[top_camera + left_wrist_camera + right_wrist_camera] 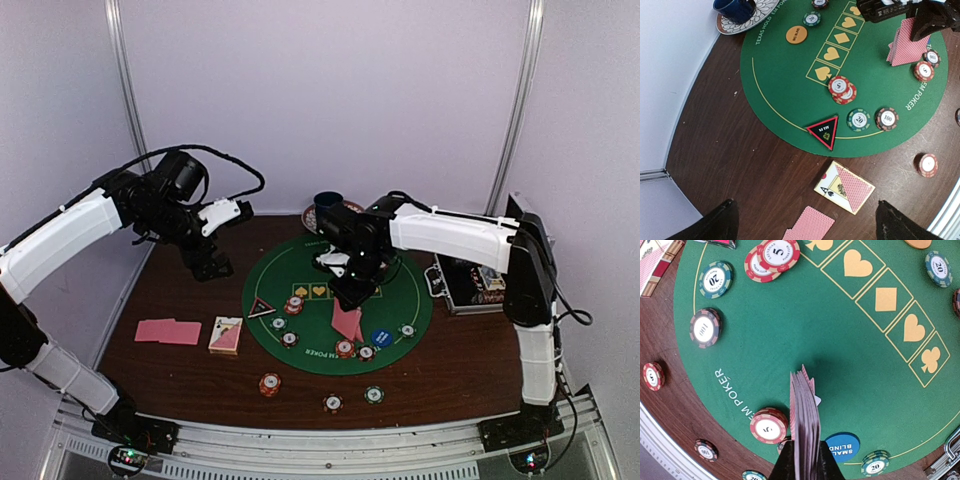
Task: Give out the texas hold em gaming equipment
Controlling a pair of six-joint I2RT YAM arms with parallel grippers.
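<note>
Left pincer (805, 205): jaws wide apart over dark wood bench (180, 300), flat pink-backed cards (168, 331) lying there. Round edge-striped chips (293, 305) dot green felt mat (290, 270). Right pincer (805, 460) clamped on thin card stack (805, 415), edge-on above mat.

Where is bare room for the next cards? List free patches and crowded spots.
Free: the green mat between the orange disc, the suit boxes and the triangle marker; also the table right of the mat. Crowded: the mat's near rim, with chips, the blue disc and the held cards.
</note>
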